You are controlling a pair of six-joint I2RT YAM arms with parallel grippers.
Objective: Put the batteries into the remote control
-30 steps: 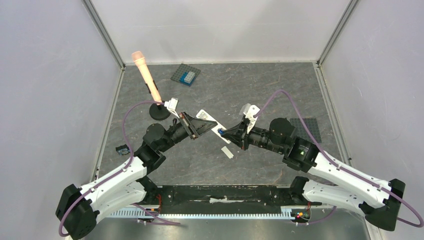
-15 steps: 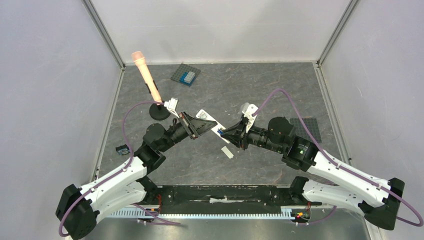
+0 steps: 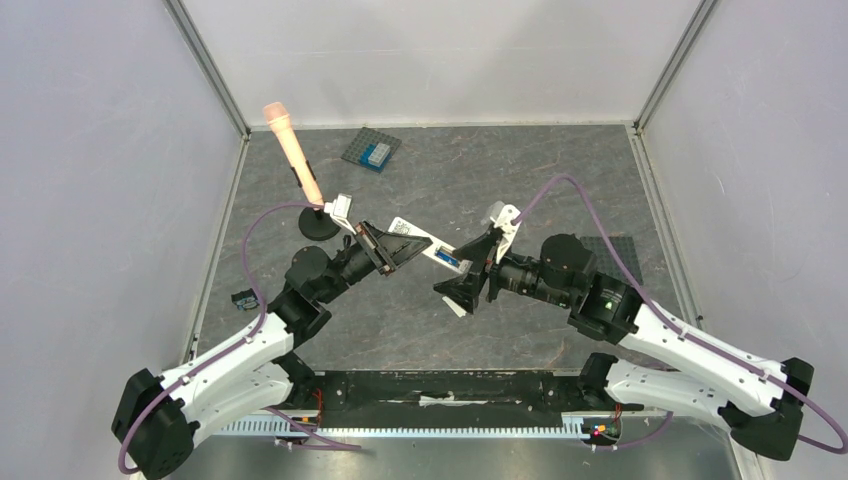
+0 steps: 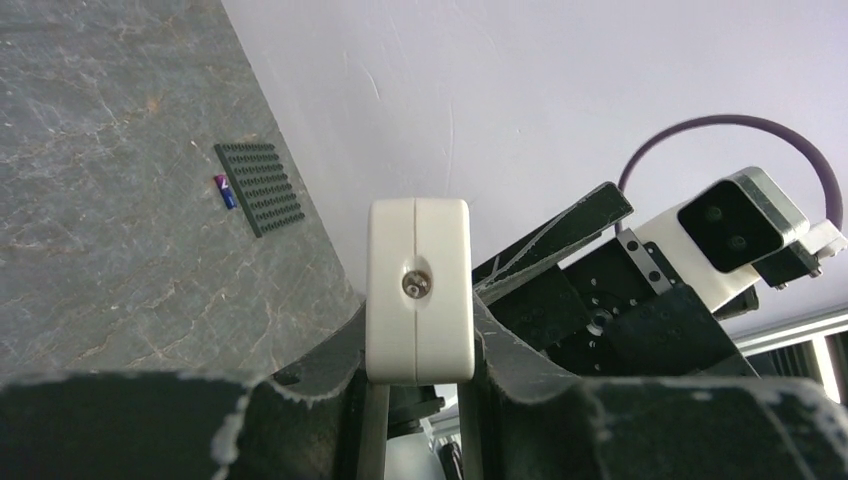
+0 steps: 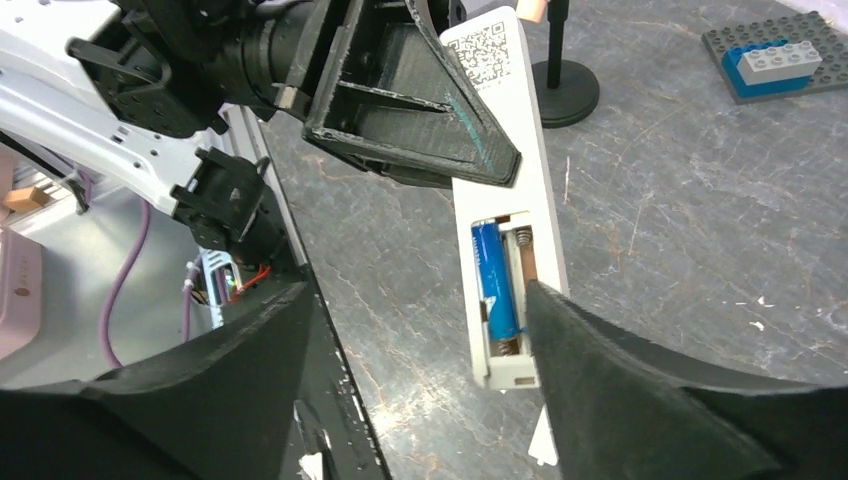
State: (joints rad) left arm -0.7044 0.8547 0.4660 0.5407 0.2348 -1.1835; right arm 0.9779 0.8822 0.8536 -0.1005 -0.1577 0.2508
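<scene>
My left gripper (image 3: 393, 250) is shut on the white remote control (image 3: 432, 248) and holds it above the table, back side up, with the battery bay uncovered. One blue battery (image 5: 495, 280) lies in the bay's left slot; the slot beside it shows a bare spring (image 5: 522, 245). My right gripper (image 5: 415, 290) stands open around the remote's near end (image 5: 510, 372), holding nothing. In the left wrist view the remote's end (image 4: 418, 290) sits between the jaws. A second battery (image 4: 225, 190) lies beside a dark studded plate (image 4: 260, 188).
A short white strip (image 5: 543, 450) lies on the table under the remote's end. A peach stick on a black round stand (image 3: 320, 225) is at the back left. A grey plate with a light-blue block (image 3: 372, 152) is at the back. A dark plate (image 3: 612, 250) lies at the right.
My right gripper has opened wide and let go of the blue battery, which now lies in the remote's bay. The left arm and the remote have barely moved.
</scene>
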